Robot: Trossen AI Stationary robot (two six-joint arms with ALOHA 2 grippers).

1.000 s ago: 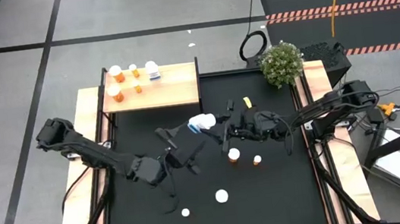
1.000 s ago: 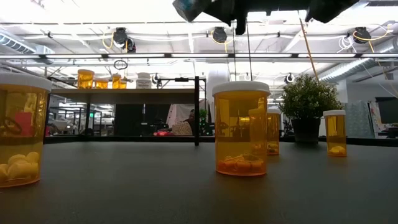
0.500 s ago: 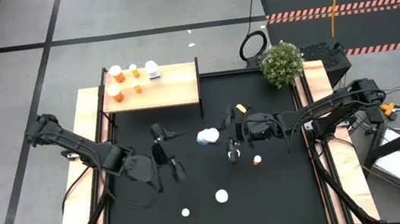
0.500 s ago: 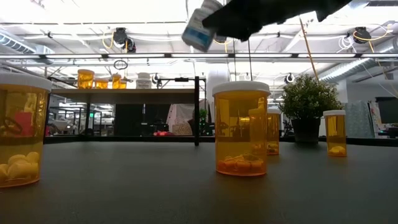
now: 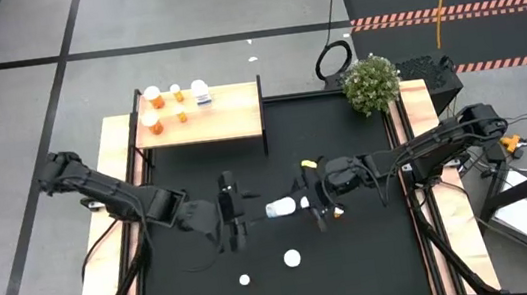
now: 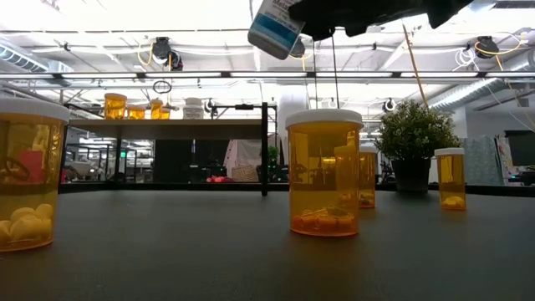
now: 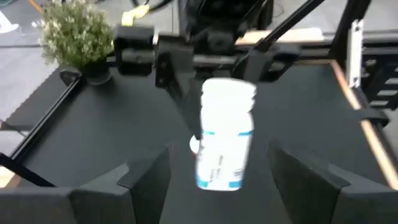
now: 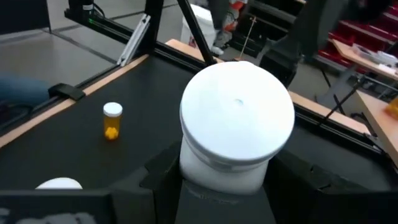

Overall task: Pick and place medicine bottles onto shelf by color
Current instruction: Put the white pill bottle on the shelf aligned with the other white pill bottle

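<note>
Since the earlier frames your right gripper has dropped toward frame centre with the white bottle, and your left gripper has swung round to face it, fingers narrowing from wide.

Key relation: the white bottle lies sideways in mid-air over the table, long axis left-right in the high view. The right fingers are clamped on its body at the cap end and the blue-labelled end sticks out toward the left gripper.

In the left wrist view the white bottle sits straight ahead, centred in the gap, and the left fingers flank it without touching. They're part open, holding nothing.

Looks like a handover: the left gripper is just beside the free end, so push forward along the bottle axis and close.

Shelf is upper left, on the left arm's side, with orange bottles and a white one already on it. Other medicine bottles wait on the mat at lower centre.
</note>
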